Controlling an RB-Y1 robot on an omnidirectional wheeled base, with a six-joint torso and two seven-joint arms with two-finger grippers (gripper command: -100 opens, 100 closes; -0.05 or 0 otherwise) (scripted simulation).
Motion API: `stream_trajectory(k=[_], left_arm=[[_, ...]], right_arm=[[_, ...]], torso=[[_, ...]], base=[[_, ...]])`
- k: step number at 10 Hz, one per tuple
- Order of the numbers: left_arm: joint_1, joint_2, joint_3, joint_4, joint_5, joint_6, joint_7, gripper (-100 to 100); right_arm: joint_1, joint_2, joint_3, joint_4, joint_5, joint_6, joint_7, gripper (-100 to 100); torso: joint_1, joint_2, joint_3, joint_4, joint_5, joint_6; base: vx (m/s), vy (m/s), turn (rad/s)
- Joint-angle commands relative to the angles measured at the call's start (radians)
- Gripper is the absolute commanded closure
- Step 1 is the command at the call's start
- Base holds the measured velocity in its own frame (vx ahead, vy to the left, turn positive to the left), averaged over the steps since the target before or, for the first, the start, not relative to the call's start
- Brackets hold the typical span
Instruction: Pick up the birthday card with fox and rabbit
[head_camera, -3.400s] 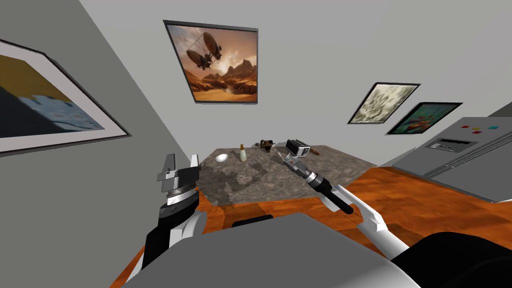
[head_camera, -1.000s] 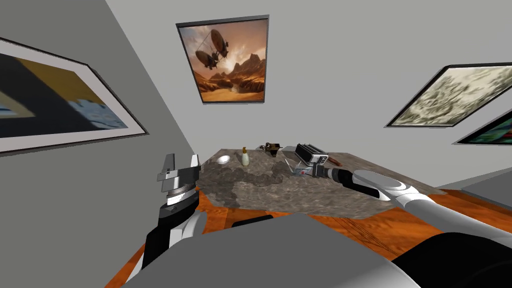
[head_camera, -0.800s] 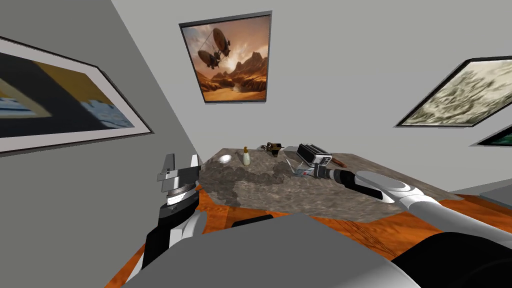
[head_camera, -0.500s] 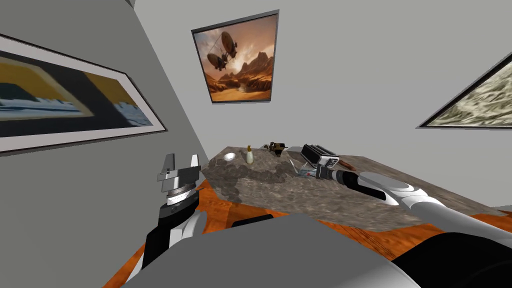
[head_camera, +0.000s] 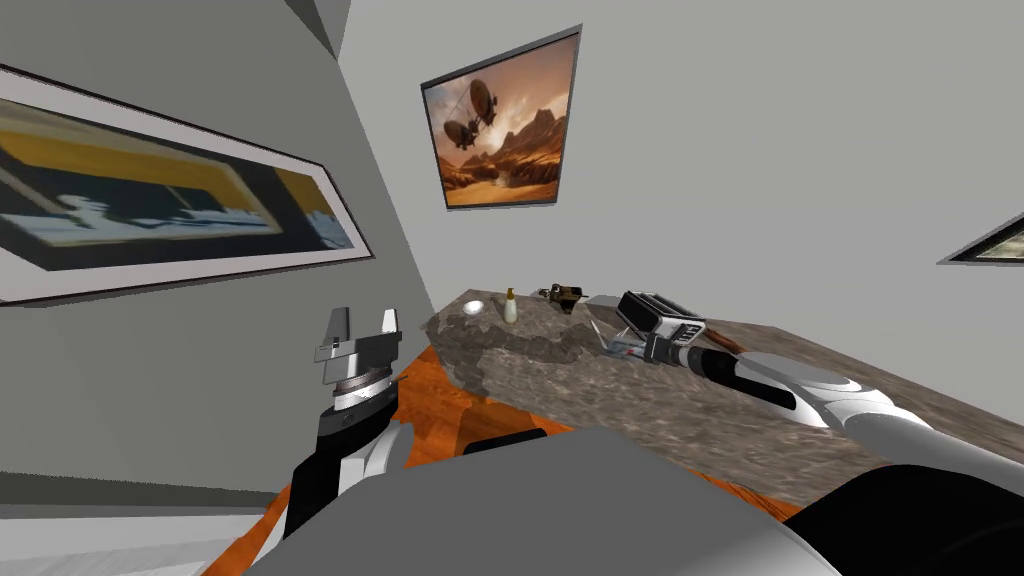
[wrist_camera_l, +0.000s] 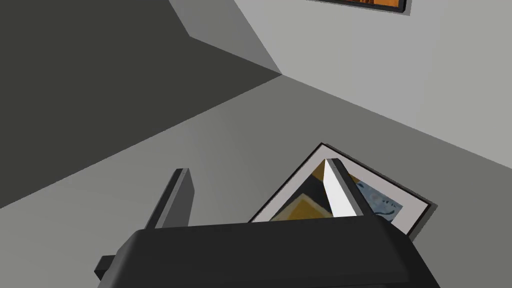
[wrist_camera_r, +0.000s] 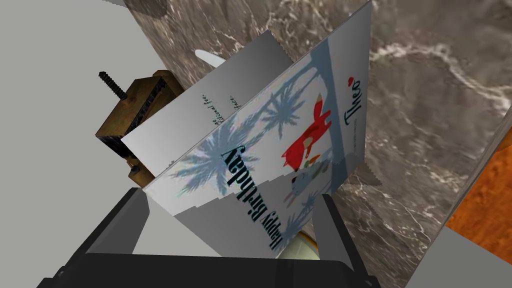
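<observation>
Card (wrist_camera_r: 280, 135) is noted standing folded on the table (wrist_camera_r: 425, 125), between the spread blades of the right gripper (wrist_camera_r: 232, 200), not yet pinched. It is judged light, thin, slippery and easily bent. Both leaves are best pinched together, flat across the faces. Left gripper (head_camera: 362, 315) is spread, raised aside.
</observation>
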Motion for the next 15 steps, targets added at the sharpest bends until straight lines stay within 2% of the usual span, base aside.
stream_trajectory(k=[1, 2, 3, 4, 5, 6, 7, 8, 9, 10, 11, 12, 13, 15], left_arm=[[0.000, 0.000, 0.000, 0.000, 0.000, 0.000, 0.000, 0], [0.000, 0.000, 0.000, 0.000, 0.000, 0.000, 0.000, 0], [0.000, 0.000, 0.000, 0.000, 0.000, 0.000, 0.000, 0], [0.000, 0.000, 0.000, 0.000, 0.000, 0.000, 0.000, 0], [0.000, 0.000, 0.000, 0.000, 0.000, 0.000, 0.000, 0], [0.000, 0.000, 0.000, 0.000, 0.000, 0.000, 0.000, 0], [0.000, 0.000, 0.000, 0.000, 0.000, 0.000, 0.000, 0], [0.000, 0.000, 0.000, 0.000, 0.000, 0.000, 0.000, 0], [0.000, 0.000, 0.000, 0.000, 0.000, 0.000, 0.000, 0], [0.000, 0.000, 0.000, 0.000, 0.000, 0.000, 0.000, 0], [0.000, 0.000, 0.000, 0.000, 0.000, 0.000, 0.000, 0], [0.000, 0.000, 0.000, 0.000, 0.000, 0.000, 0.000, 0], [0.000, 0.000, 0.000, 0.000, 0.000, 0.000, 0.000, 0], [0.000, 0.000, 0.000, 0.000, 0.000, 0.000, 0.000, 0]], right_arm=[[0.010, -0.011, 0.001, 0.021, -0.034, 0.004, 0.010, -100], [0.013, -0.018, 0.011, 0.065, -0.072, 0.000, 0.041, -100], [0.013, -0.018, 0.011, 0.070, -0.084, 0.000, 0.041, -100], [0.015, -0.025, 0.021, 0.120, -0.119, -0.004, 0.072, -100], [0.015, -0.025, 0.021, 0.120, -0.134, -0.004, 0.072, -100], [0.017, -0.031, 0.031, 0.170, -0.170, -0.008, 0.102, -100], [0.017, -0.031, 0.031, 0.170, -0.185, -0.008, 0.102, -100], [0.019, -0.038, 0.041, 0.217, -0.220, -0.012, 0.133, -100], [0.019, -0.038, 0.041, 0.220, -0.235, -0.012, 0.133, -100], [0.021, -0.045, 0.051, 0.252, -0.275, -0.016, 0.164, -100], [0.021, -0.045, 0.051, 0.270, -0.286, -0.016, 0.164, -100], [0.003, -0.037, 0.058, 0.277, -0.270, -0.025, 0.167, -100], [0.004, -0.038, 0.058, 0.279, -0.272, -0.026, 0.168, 100], [0.005, -0.038, 0.059, 0.279, -0.271, -0.026, 0.169, 100]], torso=[[0.000, 0.000, 0.000, 0.000, 0.000, 0.000], [0.000, 0.000, 0.000, 0.000, 0.000, 0.001], [0.001, 0.000, 0.000, 0.000, 0.000, 0.000], [0.001, 0.000, 0.000, 0.000, 0.000, 0.001], [0.001, 0.000, 0.000, 0.000, 0.000, 0.000], [0.000, 0.000, 0.000, 0.000, 0.000, 0.001], [0.001, 0.000, 0.000, 0.000, 0.000, 0.000], [0.000, 0.000, 0.000, 0.000, 0.000, 0.001], [0.001, 0.000, 0.000, 0.000, 0.000, 0.001], [0.000, 0.000, 0.000, 0.000, 0.000, 0.002], [0.000, 0.001, 0.000, 0.000, 0.000, 0.001], [0.000, 0.000, 0.000, 0.000, 0.000, 0.002], [-0.001, -0.002, -0.001, 0.000, 0.000, 0.002], [-0.002, -0.003, -0.001, 0.000, 0.000, 0.002]], base=[[-0.060, 0.008, 0.157], [-0.074, 0.029, 0.260], [-0.066, 0.031, 0.131], [-0.077, 0.024, 0.255], [-0.065, 0.016, 0.156], [-0.069, 0.031, 0.231], [-0.059, 0.026, 0.157], [-0.067, 0.037, 0.253], [-0.061, 0.026, 0.137], [-0.080, 0.028, 0.225], [-0.063, 0.026, 0.142], [-0.020, 0.009, 0.007], [0.000, 0.000, 0.000], [0.000, 0.000, 0.000]])
